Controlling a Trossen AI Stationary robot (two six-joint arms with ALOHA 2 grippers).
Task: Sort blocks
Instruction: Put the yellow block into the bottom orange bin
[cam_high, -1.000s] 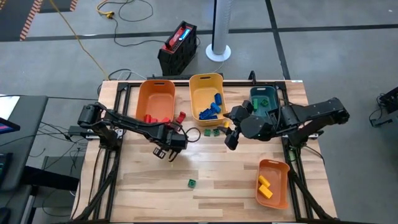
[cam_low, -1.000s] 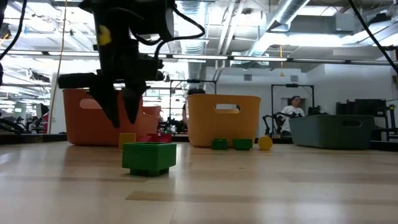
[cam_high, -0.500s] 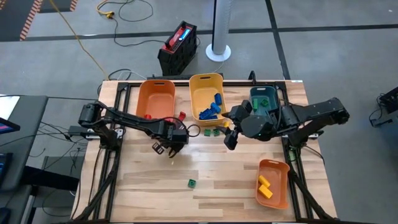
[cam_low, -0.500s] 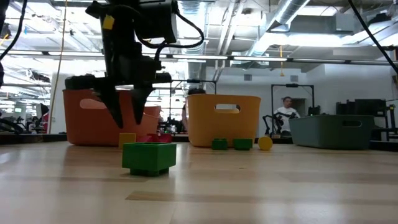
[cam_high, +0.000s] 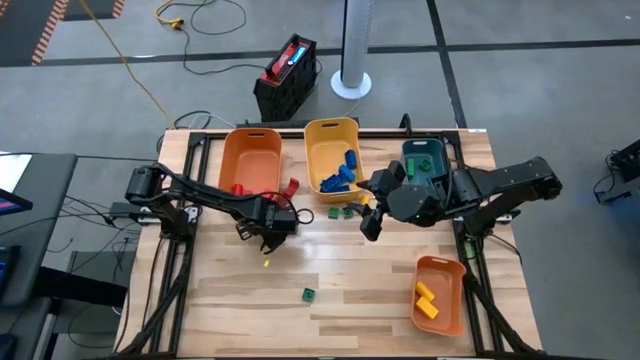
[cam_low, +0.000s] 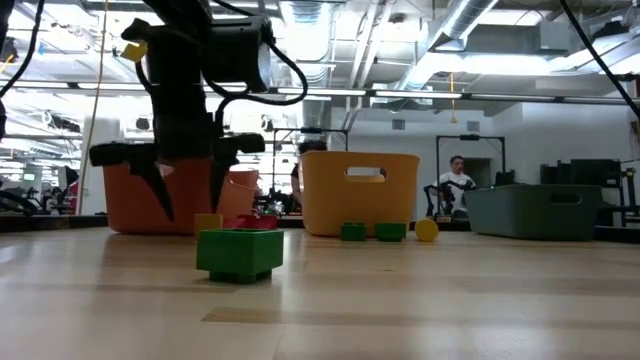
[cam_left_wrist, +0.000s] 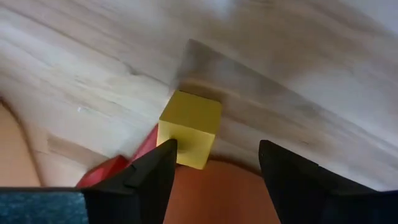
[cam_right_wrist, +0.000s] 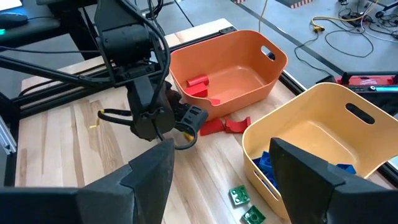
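From above, the left end effector (cam_high: 262, 232) is seen over the worktop (cam_high: 360, 300) just in front of the orange bin (cam_high: 250, 160), fingers parted, with a small yellow block (cam_high: 266, 263) lying free on the wood just beside it. A green block (cam_high: 309, 294) sits farther forward, well apart. The right end effector (cam_high: 368, 222) hangs spread and empty near two green blocks (cam_high: 341, 212) in front of the yellow bin (cam_high: 333, 150), which holds blue blocks (cam_high: 340, 175). At worktop height, the left end effector (cam_low: 186, 190) is seen with fingers apart above the wood, the green block (cam_low: 239, 253) in front. Past the left wrist, the yellow block (cam_left_wrist: 189, 129) lies on the wood, ungripped. Past the right wrist, red blocks (cam_right_wrist: 225, 126) are seen beside the orange bin (cam_right_wrist: 233, 71).
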